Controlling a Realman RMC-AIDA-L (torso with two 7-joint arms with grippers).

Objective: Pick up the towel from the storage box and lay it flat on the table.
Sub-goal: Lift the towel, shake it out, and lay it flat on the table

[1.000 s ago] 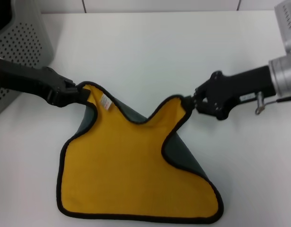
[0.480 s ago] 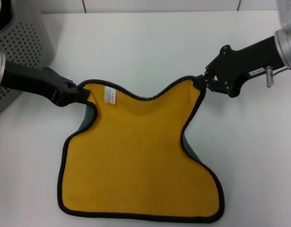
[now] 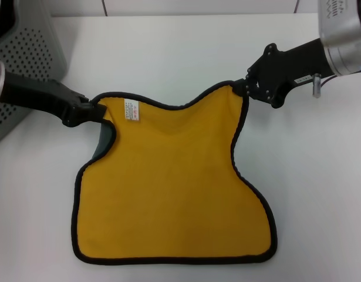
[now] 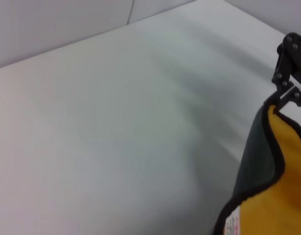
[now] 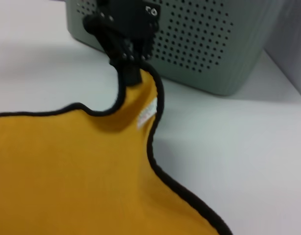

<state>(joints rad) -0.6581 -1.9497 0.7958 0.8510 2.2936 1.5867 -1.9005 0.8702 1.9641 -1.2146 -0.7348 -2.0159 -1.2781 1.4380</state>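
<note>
The towel (image 3: pixel 174 188) lies yellow face up on the white table (image 3: pixel 180 53), with its near edge flat and its white label (image 3: pixel 131 110) near the far left corner. My left gripper (image 3: pixel 97 109) is shut on the far left corner. My right gripper (image 3: pixel 243 89) is shut on the far right corner. The far edge sags between them. A little grey underside shows by the left corner. The left wrist view shows the towel (image 4: pixel 282 166) and the right gripper (image 4: pixel 287 93). The right wrist view shows the towel (image 5: pixel 67 171) and the left gripper (image 5: pixel 129 73).
The grey perforated storage box (image 3: pixel 27 53) stands at the far left of the table, close behind my left arm. It also shows in the right wrist view (image 5: pixel 204 44). Bare white tabletop lies beyond and to the right of the towel.
My right gripper has moved back and to the right with its corner. The towel has spread wider, and the grey folded part on the right has turned flat.
</note>
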